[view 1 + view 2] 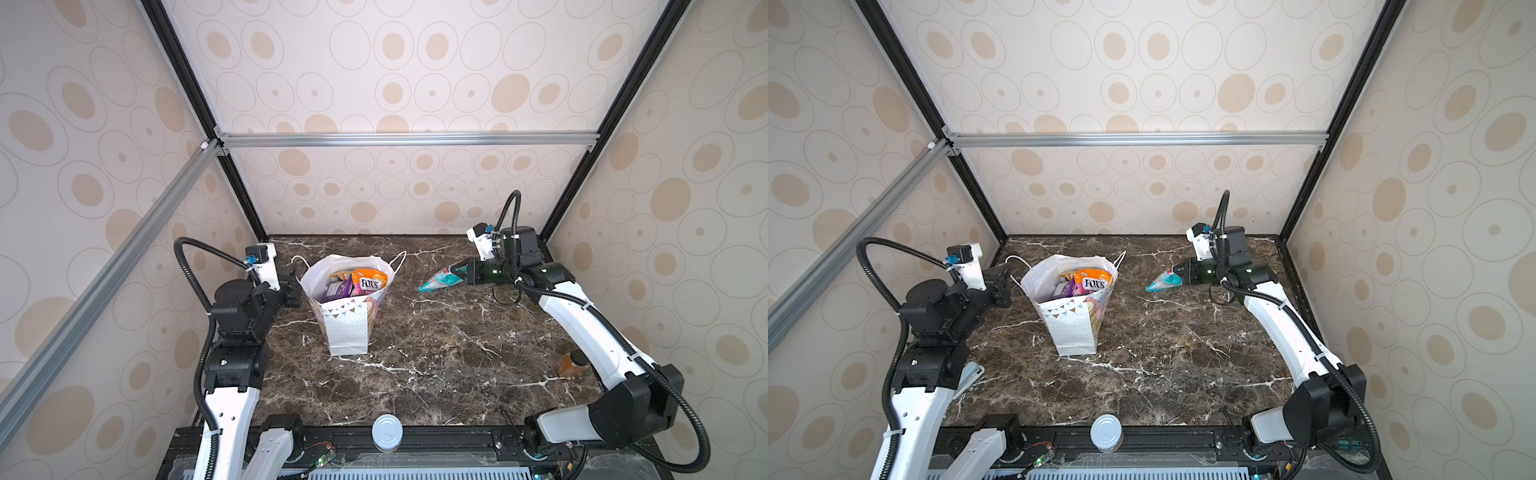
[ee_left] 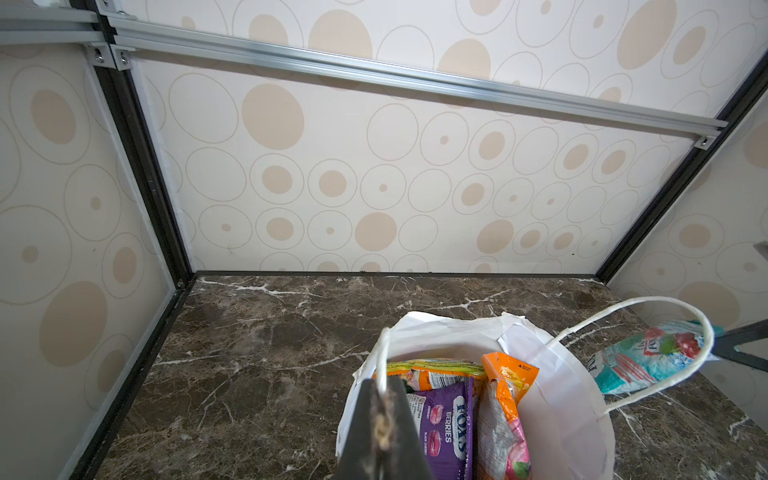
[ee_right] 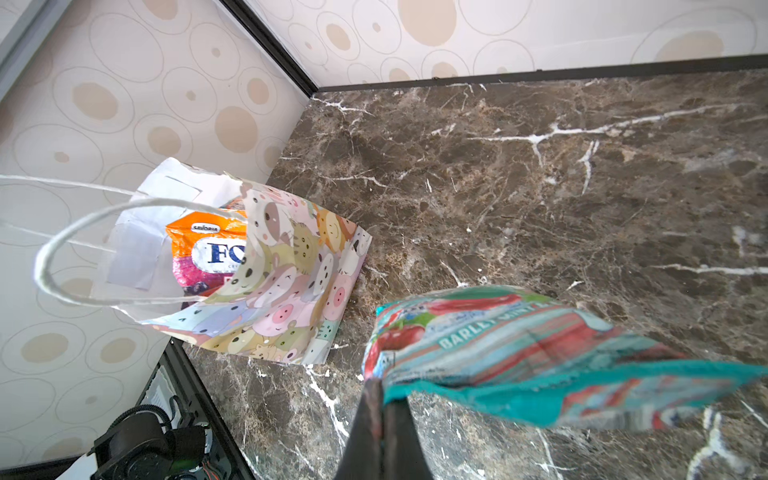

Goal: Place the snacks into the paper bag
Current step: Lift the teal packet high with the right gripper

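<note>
**One teal packet was held beside the paper bag, not yet placed inside.**

On the one counter (image 1: 436,353), a single paper bag (image 1: 349,328) was stood upright toward the left rear. The left gripper (image 2: 382,399) was clamped on one of its two cord handles (image 2: 384,357). The right gripper (image 3: 380,399) was closed on the edge of one teal packet (image 3: 519,353), held to the right of the bag and apart from it. At least three packets were counted inside: one orange packet (image 1: 370,282), one purple packet (image 2: 444,424) and one yellow-green packet (image 2: 436,365). Others were possibly hidden beneath, and none was seen loose on the counter. As the bag was filled almost to its rim, it was judged that the teal packet could be snagged on the far handle. It could also be left perched on top and slide out. The bag, held only by a thin cord, could be tipped by a push.
</note>
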